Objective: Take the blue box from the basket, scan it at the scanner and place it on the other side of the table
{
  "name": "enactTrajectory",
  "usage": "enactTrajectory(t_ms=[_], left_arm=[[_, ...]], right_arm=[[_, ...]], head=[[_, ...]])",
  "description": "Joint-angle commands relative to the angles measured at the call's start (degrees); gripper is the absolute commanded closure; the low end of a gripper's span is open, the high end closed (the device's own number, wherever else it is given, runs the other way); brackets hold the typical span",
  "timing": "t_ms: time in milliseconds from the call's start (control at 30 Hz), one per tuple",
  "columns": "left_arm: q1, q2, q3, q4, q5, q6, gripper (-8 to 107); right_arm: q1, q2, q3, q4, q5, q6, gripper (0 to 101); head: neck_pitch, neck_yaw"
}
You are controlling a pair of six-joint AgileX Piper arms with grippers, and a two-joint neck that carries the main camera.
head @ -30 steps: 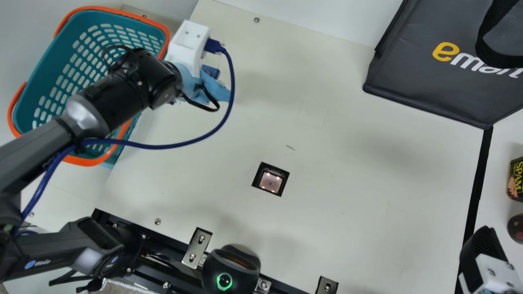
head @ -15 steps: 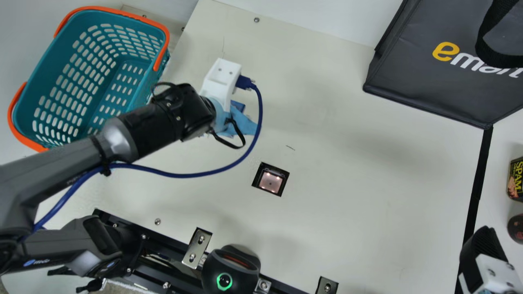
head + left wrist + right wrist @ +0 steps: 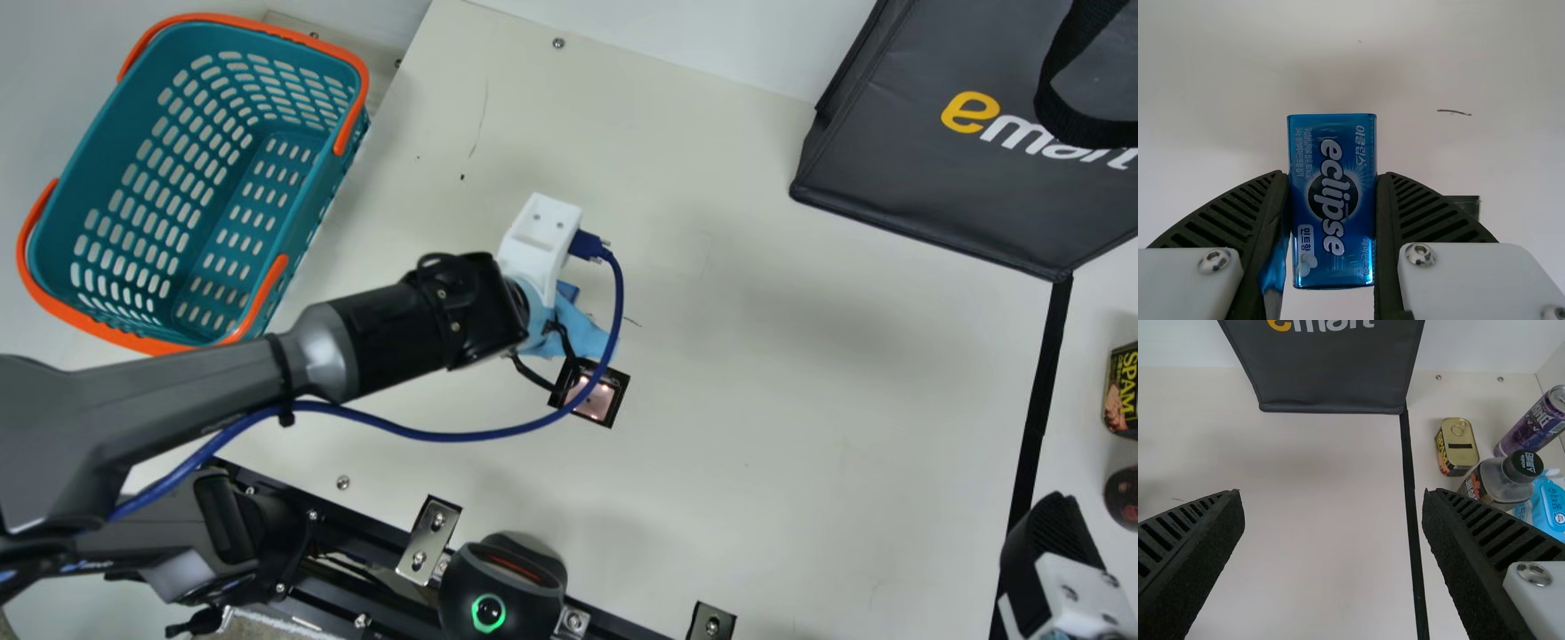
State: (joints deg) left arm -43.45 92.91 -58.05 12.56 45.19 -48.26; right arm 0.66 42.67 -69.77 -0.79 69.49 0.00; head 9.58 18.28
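Observation:
My left gripper [image 3: 569,324] hangs over the table just behind the scanner window [image 3: 590,396], its blue cable crossing above the window. In the left wrist view, the blue box [image 3: 1332,200] is clamped between both ribbed fingers of my left gripper [image 3: 1332,220]. A small part of the blue box [image 3: 567,291] peeks out beside the wrist in the main view. The teal basket [image 3: 317,211] with orange rim stands at the left. At the lower right edge is my right gripper [image 3: 1049,542]; its fingers stand wide apart in the right wrist view, my right gripper [image 3: 1333,520] holding nothing.
A dark bag [image 3: 942,204] stands at the back right. Beyond the black tape line [image 3: 1038,418] are a tin [image 3: 1457,447], a dark-capped bottle [image 3: 1501,481], a purple can [image 3: 1533,427] and a blue packet [image 3: 1548,507]. A black device [image 3: 502,591] sits at the front edge.
My left arm has carried the blue box away from the basket's side, rightward and toward the front, up to the scanner window. The right gripper has stayed still.

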Motion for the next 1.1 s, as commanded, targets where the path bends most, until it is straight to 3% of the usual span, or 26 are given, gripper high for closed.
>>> enactTrajectory(t_ms=[0,1067], left_arm=[[-1.2,0.4,-0.1,-0.1,0.1,-1.0,107],[-9.7,4.6,0.5,-2.6,-3.0,-10.6,107]], right_arm=[[0.0,0.0,0.0,0.0,0.0,0.0,6],[0.0,0.0,0.0,0.0,0.0,0.0,6]], head=[[-1.7,0.1],[-1.7,0.1]])
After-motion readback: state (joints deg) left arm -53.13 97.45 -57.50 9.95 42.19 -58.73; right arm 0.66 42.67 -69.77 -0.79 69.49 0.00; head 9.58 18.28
